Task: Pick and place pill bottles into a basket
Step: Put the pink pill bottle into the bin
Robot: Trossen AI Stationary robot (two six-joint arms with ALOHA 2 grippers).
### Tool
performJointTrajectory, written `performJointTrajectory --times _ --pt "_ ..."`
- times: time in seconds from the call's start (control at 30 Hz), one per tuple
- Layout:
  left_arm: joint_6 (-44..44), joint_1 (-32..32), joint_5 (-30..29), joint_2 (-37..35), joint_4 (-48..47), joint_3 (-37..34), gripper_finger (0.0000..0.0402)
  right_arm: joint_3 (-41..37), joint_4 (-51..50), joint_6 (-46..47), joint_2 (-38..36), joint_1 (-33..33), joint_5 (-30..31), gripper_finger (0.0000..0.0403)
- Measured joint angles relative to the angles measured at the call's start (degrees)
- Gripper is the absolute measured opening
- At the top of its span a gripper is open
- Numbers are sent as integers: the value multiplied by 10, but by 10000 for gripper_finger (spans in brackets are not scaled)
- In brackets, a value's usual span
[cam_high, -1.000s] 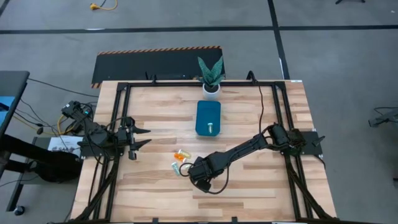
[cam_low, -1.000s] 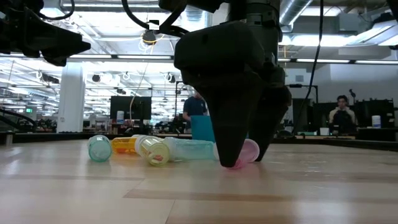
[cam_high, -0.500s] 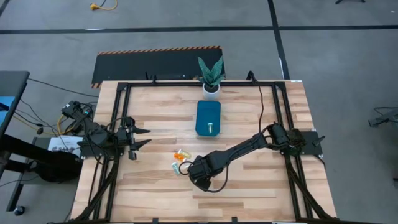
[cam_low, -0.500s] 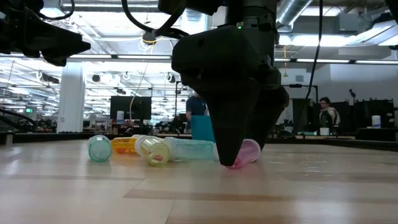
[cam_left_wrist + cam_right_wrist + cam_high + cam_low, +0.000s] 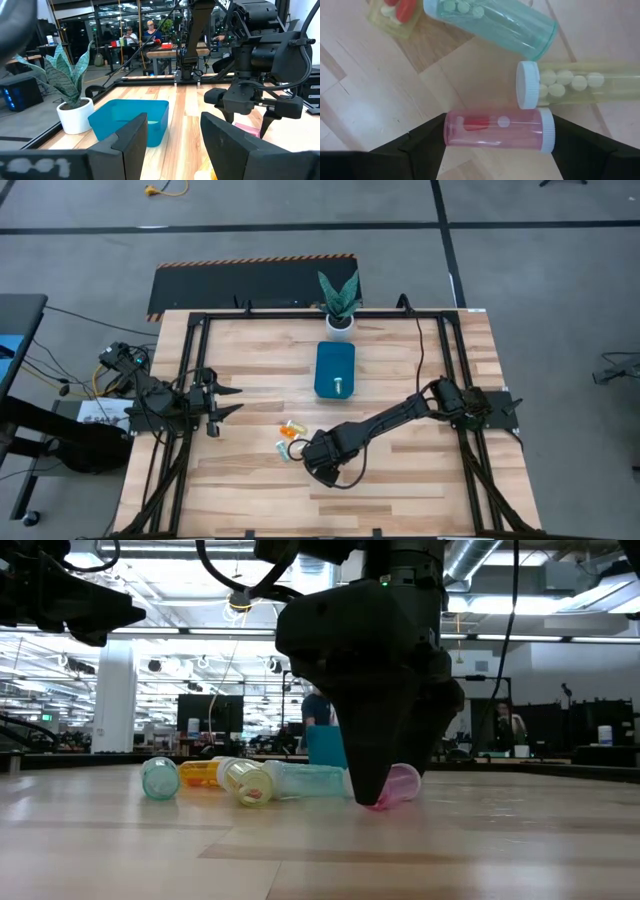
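Observation:
Several pill bottles lie on their sides in a cluster left of the table's middle: a teal one (image 5: 160, 778), an orange one (image 5: 200, 773), a yellow one (image 5: 570, 85), a green one (image 5: 490, 22) and a pink one (image 5: 497, 130). My right gripper (image 5: 393, 796) points straight down over the pink bottle and is shut on it. The teal-blue basket (image 5: 334, 370) stands farther back with one bottle (image 5: 338, 385) inside. At the table's left edge, away from the bottles, my left gripper (image 5: 232, 401) waits level and open. My right gripper pinches the pink pill bottle between its two fingers, one on the bottle's flat base (image 5: 448, 131) and one on its white cap (image 5: 548, 131). The fingers come from above, pointing down. The bottle lies on its side on the table, level between them.
A white pot with a green plant (image 5: 340, 315) stands at the far edge behind the basket. The yellow bottle's cap (image 5: 527, 85) lies close beside the pink bottle. Black frame rails (image 5: 190, 380) run along the table's sides. People show in the room beyond.
My right gripper has stayed in place over the pink bottle and its fingers have drawn together onto the bottle's two ends. The bottle still lies on the table.

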Motion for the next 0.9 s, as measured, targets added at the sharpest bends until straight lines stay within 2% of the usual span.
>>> performJointTrajectory --times 0.27,0.43,0.7,0.9 --pt "0 0 0 0 0 0 175 24 -40 -4 0 -9 -30 306" --pt "0 0 0 0 0 0 175 66 -109 -32 0 -20 -31 306" --pt "0 0 0 0 0 0 175 151 -232 -94 0 -59 -4 306" --pt "0 0 0 0 0 0 175 199 -293 -174 0 -100 27 306"
